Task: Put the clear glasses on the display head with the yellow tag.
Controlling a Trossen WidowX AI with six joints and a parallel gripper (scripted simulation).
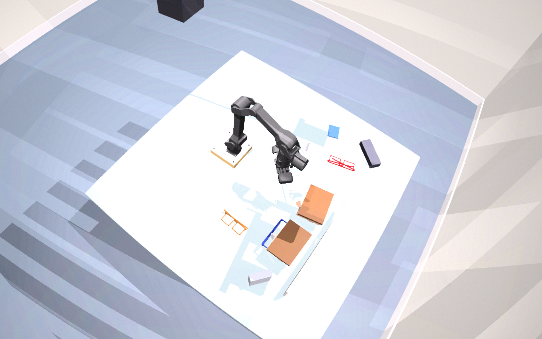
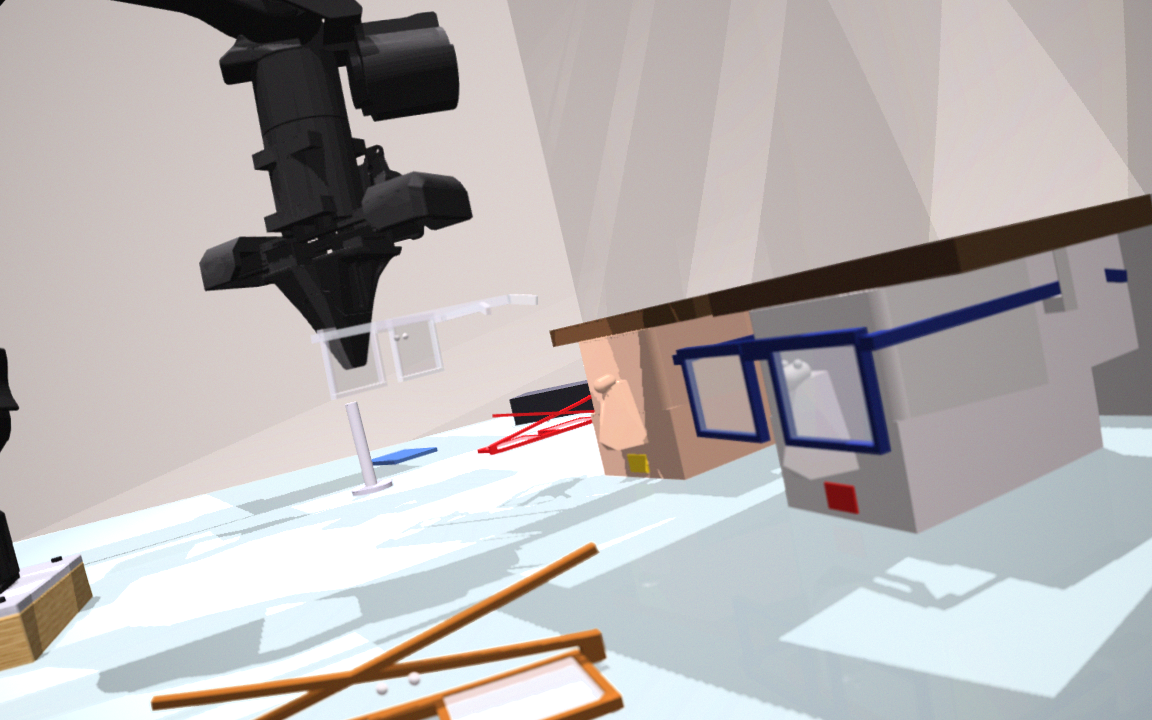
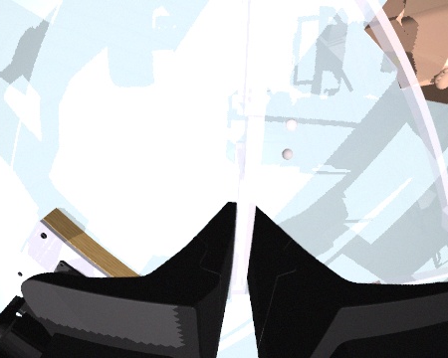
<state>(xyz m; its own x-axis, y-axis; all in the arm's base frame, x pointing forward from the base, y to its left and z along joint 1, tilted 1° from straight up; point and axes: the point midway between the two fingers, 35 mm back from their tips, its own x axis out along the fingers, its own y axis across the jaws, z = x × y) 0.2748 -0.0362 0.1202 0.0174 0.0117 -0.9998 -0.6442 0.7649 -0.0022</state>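
Pincer clamped on clear glasses, apparently at the front frame, held above table; yellow-tagged head off to its right.
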